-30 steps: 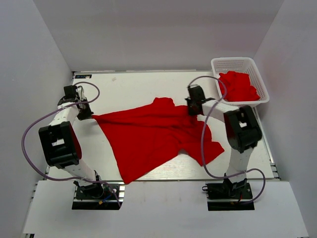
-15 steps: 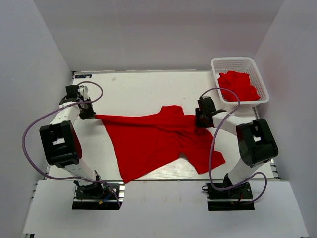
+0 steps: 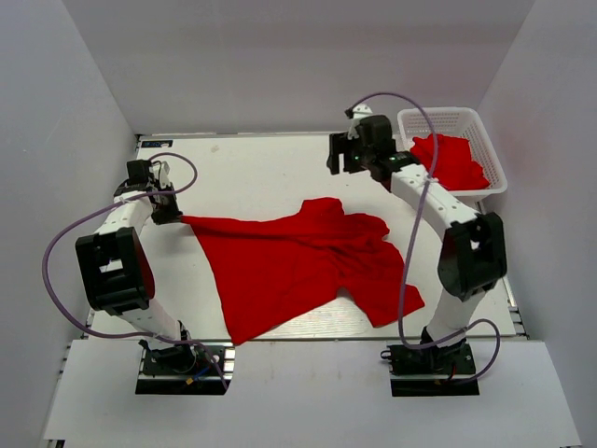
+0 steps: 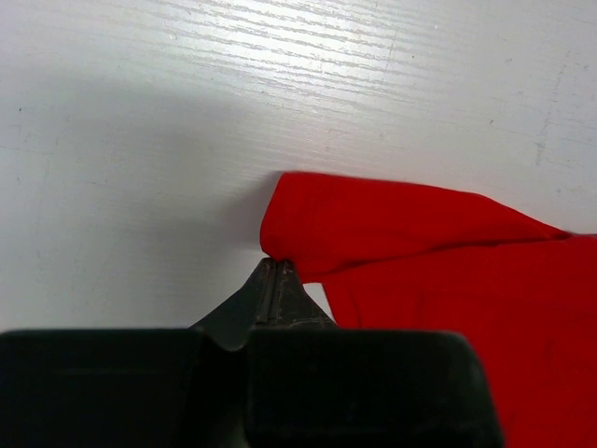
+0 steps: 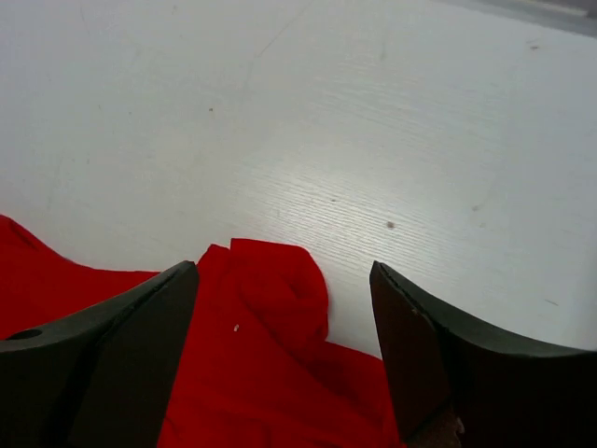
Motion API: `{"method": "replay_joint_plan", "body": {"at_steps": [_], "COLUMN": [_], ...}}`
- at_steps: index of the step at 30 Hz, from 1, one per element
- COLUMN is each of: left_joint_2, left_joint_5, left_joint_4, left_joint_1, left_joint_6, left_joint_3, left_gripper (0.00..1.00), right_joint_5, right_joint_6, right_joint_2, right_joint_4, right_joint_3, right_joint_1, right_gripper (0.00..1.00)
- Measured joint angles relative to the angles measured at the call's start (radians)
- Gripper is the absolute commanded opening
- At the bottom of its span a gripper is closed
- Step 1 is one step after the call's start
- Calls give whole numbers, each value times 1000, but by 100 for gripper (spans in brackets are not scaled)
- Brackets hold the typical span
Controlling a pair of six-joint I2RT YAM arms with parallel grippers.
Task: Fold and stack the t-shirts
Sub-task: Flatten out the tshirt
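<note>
Red cloth sprawls across the middle of a white table (image 3: pixel 252 163), where one t-shirt (image 3: pixel 298 266) lies rumpled and unfolded. At the table's left side, the left tool (image 3: pixel 170 216) is clenched on the shirt's leftmost corner. From that grip the fabric runs in a long drawn-out point toward the centre.

The left wrist view shows the black fingertips (image 4: pixel 266 289) pressed together on a small rolled fold at the shirt's edge, a little above the table, with bare white surface beyond. The rest of the garment fans out to the right and toward the near edge of the table. One corner reaches that edge and another lies at the near right. A bunched hump of cloth sits along the shirt's far side.

The right tool (image 3: pixel 340 159) hangs above the bare table beyond that far side, its jaws spread wide and gripping nothing. From the right wrist, its two dark fingers (image 5: pixel 121 345) frame the bunched hump below, apart from it.

A second t-shirt (image 3: pixel 450 161), equally red, lies crumpled in a heap inside a white lattice basket (image 3: pixel 438 117) at the table's far right corner. The basket stands just to the right of the released tool.
</note>
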Motion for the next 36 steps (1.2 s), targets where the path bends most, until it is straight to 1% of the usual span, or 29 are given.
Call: {"method": "replay_joint_plan", "body": {"at_steps": [6,10,23,24,26,27,29,31,32,34,36], "left_joint_2": [0,0,0,0,0,0,0,0,0,0,0], "left_joint_5": [0,0,0,0,0,0,0,0,0,0,0], "left_joint_4": [0,0,0,0,0,0,0,0,0,0,0], "left_joint_1": [-7,-8,-15,-15,-16,-17,-18,-18,-18,-18,-18], "left_joint_6": [0,0,0,0,0,0,0,0,0,0,2], "left_joint_3": [0,0,0,0,0,0,0,0,0,0,0], "left_gripper": [0,0,0,0,0,0,0,0,0,0,0], "right_joint_5": [-29,-27,55,60,67,70,76,81,81,85,93], "right_joint_6": [-4,-3,-1,-2,-5,-5,-5,-6,-9,-5,0], "right_joint_2": [192,276,298,300,308,314,326,335,335,335,331], "right_joint_4": [-21,-52,-63,-62,-62,-62,-61,-57,-51,-38,-16], "right_joint_3": [14,-2,-28,-34,-41,-41,-41,-41,-42,-46,-57], "right_joint_1": [46,69,79,79,79,79,79,79,79,78,78], "right_gripper": [80,78,69,64,58,53,46,24,15,0,0]}}
